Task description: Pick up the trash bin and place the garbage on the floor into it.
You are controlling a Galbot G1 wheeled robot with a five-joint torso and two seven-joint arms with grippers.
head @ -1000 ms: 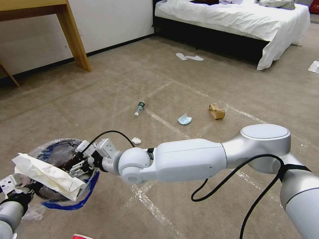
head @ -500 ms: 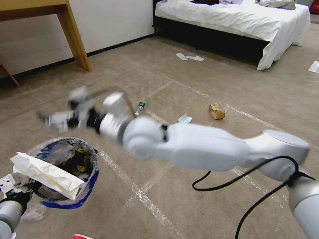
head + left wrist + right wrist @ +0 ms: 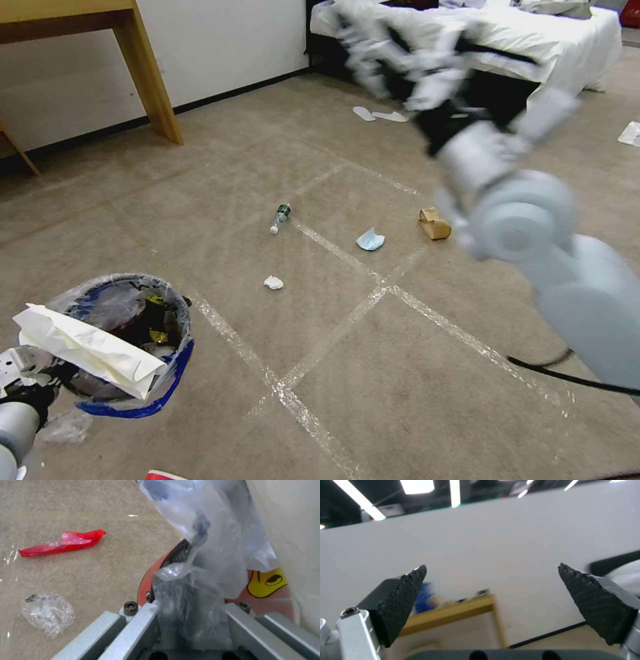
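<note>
The trash bin (image 3: pixel 130 313) hangs at lower left, its clear liner edged in blue, with a big white paper (image 3: pixel 87 350) lying across its mouth. My left gripper (image 3: pixel 23 383) is shut on its rim; in the left wrist view the gripper (image 3: pixel 190 620) pinches the liner and the red bin wall (image 3: pixel 150 580). My right gripper (image 3: pixel 367 47) is raised high in front of the bed; in its wrist view the gripper (image 3: pixel 493 585) is open and holds nothing. Garbage on the floor: a small bottle (image 3: pixel 281 217), a blue mask (image 3: pixel 370 239), a brown paper bag (image 3: pixel 434 224), a white tissue (image 3: pixel 273 283).
A red wrapper (image 3: pixel 61 543) and a crumpled clear plastic piece (image 3: pixel 46 613) lie on the carpet below the bin. A bed (image 3: pixel 533 40) stands at the back right with white slippers (image 3: pixel 380 115) before it. A wooden desk leg (image 3: pixel 150 80) is at back left.
My right arm has swung out of the bin, up and to the right toward the bed. The bin and my left gripper have stayed put.
</note>
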